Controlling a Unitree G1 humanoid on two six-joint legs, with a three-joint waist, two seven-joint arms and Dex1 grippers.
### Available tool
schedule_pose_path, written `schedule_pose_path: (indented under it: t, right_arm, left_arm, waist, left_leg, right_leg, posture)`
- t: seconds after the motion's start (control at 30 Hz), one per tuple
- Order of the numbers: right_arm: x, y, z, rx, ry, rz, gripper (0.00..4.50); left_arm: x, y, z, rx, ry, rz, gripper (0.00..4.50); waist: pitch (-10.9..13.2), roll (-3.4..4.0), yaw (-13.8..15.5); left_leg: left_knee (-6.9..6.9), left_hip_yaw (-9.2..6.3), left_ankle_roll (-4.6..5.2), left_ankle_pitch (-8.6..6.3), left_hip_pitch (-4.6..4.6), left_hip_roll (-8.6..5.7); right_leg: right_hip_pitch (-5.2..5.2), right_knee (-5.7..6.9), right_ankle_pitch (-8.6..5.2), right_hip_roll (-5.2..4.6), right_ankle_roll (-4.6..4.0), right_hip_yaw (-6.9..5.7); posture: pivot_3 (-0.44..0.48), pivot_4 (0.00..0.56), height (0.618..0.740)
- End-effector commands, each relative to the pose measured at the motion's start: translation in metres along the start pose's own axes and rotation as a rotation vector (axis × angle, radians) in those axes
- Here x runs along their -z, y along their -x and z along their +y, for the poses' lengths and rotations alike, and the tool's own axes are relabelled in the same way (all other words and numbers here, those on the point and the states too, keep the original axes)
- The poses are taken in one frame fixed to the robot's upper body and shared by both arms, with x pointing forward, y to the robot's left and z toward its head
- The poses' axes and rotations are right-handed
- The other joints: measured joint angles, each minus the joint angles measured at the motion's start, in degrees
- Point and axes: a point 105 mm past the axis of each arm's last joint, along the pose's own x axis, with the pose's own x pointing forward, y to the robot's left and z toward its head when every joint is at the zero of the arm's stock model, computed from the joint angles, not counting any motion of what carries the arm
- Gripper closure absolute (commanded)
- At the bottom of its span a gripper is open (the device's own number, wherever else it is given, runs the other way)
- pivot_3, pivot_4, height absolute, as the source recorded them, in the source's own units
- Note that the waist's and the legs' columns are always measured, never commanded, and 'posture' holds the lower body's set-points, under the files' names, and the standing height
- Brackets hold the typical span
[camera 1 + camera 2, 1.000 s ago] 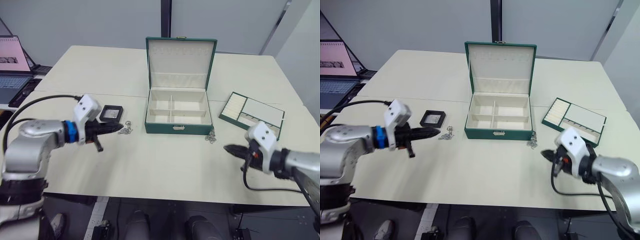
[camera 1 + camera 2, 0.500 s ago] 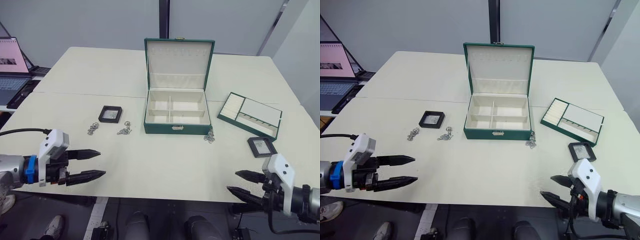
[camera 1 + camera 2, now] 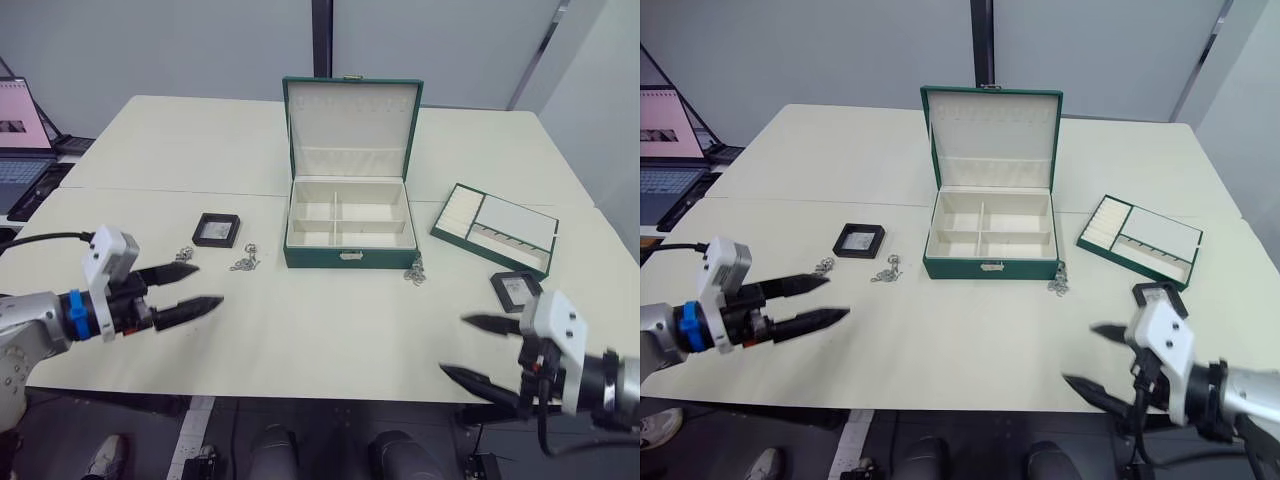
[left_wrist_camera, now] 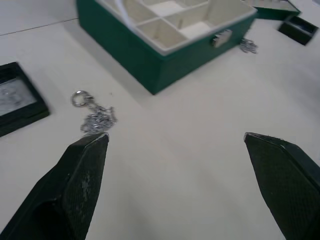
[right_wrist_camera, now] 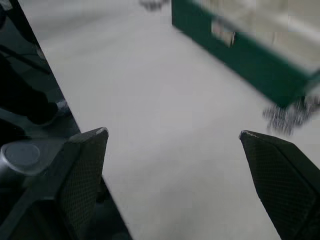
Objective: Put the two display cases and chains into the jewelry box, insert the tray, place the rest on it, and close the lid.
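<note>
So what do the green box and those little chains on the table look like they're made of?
The jewelry box looks like dark green leatherette over a stiff shell, judging by its matte outer faces, with a soft cream lining, possibly velvet, and a gold metal clasp. The chains look like thin silvery metal: fine links, slightly shiny.

Left arm reaches in from left edge of surface, forearm near level, blue band at wrist, white block on top. Left claw (image 3: 190, 289) spread wide, two black fingers pointing toward surface middle, holding nothing, above surface near front-left corner. Right arm comes in at front-right corner, white block on wrist. Right claw (image 3: 482, 350) also spread wide, empty, fingers pointing left along front edge, lower finger past the edge.
</note>
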Motion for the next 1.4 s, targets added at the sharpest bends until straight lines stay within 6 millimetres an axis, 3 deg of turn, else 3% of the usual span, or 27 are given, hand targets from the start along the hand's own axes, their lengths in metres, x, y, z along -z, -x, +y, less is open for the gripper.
schedule_pose_path:
  t: [0.03, 0.3, 0.47, 0.57, 0.7, 0.9, 1.4]
  right_arm:
    - [-0.02, -0.01, 0.007, -0.041, 0.093, -0.041, 0.04]
    - [-0.04, -0.023, 0.002, -0.041, 0.103, -0.113, 0.04]
    - [-0.042, -0.024, -0.003, -0.019, 0.092, -0.117, 0.04]
    - [-0.043, -0.025, -0.006, -0.013, 0.093, -0.118, 0.04]
    - [-0.046, -0.028, -0.013, 0.004, 0.11, -0.113, 0.04]
    - [-0.049, -0.029, -0.018, 0.008, 0.116, -0.102, 0.04]
    - [-0.05, -0.025, -0.023, 0.022, 0.126, -0.071, 0.04]
  left_arm:
    - [-0.01, 0.006, 0.008, -0.068, 0.063, -0.04, 0.0]
    - [0.005, 0.011, 0.013, -0.164, 0.093, 0.042, 0.0]
    - [-0.004, 0.007, 0.039, -0.328, 0.106, -0.025, 0.0]
    - [-0.006, -0.003, 0.052, -0.417, 0.107, -0.066, 0.0]
    - [0.005, -0.021, 0.062, -0.52, 0.085, -0.061, 0.0]
    - [0.016, -0.032, 0.074, -0.638, 0.086, -0.059, 0.0]
    - [0.038, -0.058, 0.091, -0.667, 0.128, -0.013, 0.0]
  waist:
    - [0.0, -0.01, 0.22]
    - [0.0, -0.02, 0.56]
    - [-0.02, -0.04, 0.81]
    - [-0.04, -0.06, 0.77]
    - [-0.04, -0.07, 0.73]
    - [-0.05, -0.09, 0.76]
    - [-0.05, -0.09, 0.79]
  left_leg:
    - [-0.01, 0.0, 0.0, 0.0, -0.04, 0.0]
    - [-0.07, 0.04, -0.06, -0.02, -0.08, 0.02]
    - [0.0, 0.0, -0.06, -0.02, -0.08, 0.0]
    - [0.02, 0.01, -0.05, -0.02, -0.07, -0.02]
    - [0.02, 0.04, -0.08, 0.0, -0.07, -0.03]
    - [0.02, 0.04, -0.12, 0.02, -0.07, -0.01]
    - [0.03, 0.06, -0.18, 0.06, -0.07, -0.03]
  right_leg:
    - [-0.01, -0.03, 0.0, -0.01, 0.0, -0.01]
    - [-0.06, -0.09, -0.01, -0.09, 0.01, -0.02]
    - [-0.02, -0.05, -0.01, -0.11, 0.01, -0.09]
    - [0.01, -0.05, -0.01, -0.12, 0.01, -0.07]
    - [0.0, -0.05, 0.0, -0.12, 0.01, -0.02]
    - [-0.01, -0.03, 0.0, -0.11, 0.01, -0.03]
    - [0.0, -0.02, 0.0, -0.13, 0.01, -0.02]
  posture:
    - [0.0, 0.15, 0.737]
    - [0.0, 0.15, 0.737]
    - [0.0, 0.15, 0.737]
    - [0.0, 0.15, 0.737]
    - [0.0, 0.15, 0.737]
    - [0.0, 0.15, 0.737]
    - [0.0, 0.15, 0.737]
